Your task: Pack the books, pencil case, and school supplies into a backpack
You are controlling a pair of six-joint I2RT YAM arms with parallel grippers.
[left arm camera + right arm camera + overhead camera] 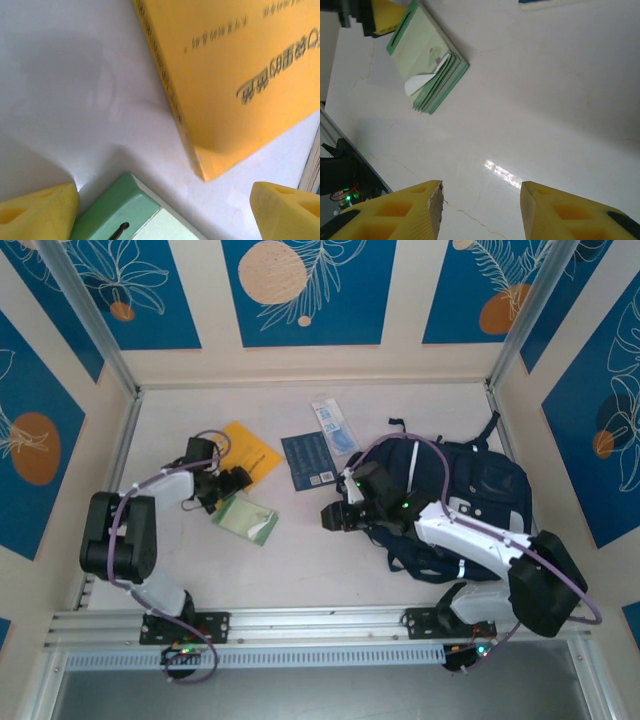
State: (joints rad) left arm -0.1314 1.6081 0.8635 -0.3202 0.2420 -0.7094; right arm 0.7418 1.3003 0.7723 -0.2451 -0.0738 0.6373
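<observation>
Our left claw (228,485) stands wide and empty, low over the table (330,560) between two things. The yellow book (250,452) is just ahead, one corner pointing back at the fingers, and the green packet (246,518) is just beneath its near side, its long axis slanting toward the near right. We judge the left arm far nearer both. The right claw (335,515), half open and empty, hangs beside the backpack (485,490), which lies well to the right.
</observation>
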